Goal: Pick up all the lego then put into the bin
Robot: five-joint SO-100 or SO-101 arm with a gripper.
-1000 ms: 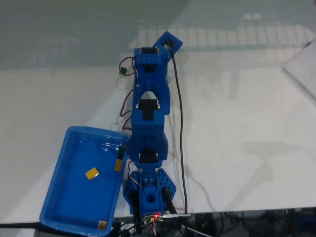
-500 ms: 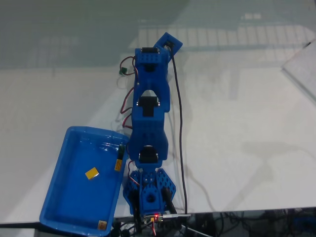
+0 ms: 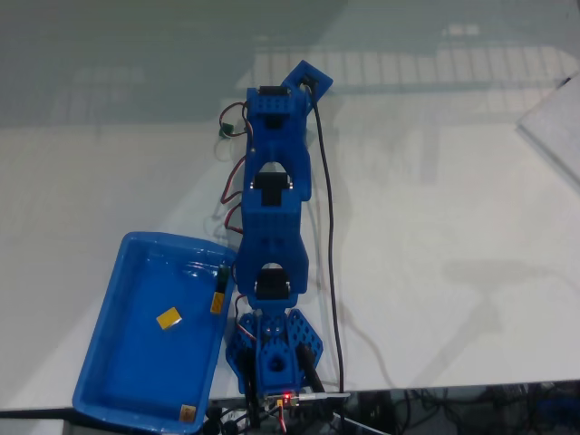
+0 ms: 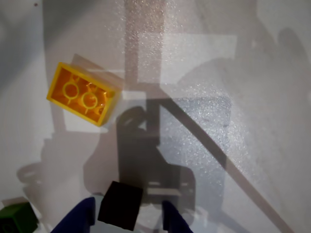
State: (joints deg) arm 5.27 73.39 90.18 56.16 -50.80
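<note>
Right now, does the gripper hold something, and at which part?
Nothing is held yet. The gripper is open, its fingertips on either side of the black brick, not visibly clamping it.

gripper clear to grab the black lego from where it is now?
Probably yes. In the wrist view the black lego sits between the two blue fingertips of the gripper, jaws open. The yellow lego and green lego lie apart.

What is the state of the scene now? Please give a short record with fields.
gripper: open, fingertips on either side of the black lego
yellow lego on table: hollow side up
green lego: at wrist view's lower left corner
bin: blue, holds some lego
table: white
</note>
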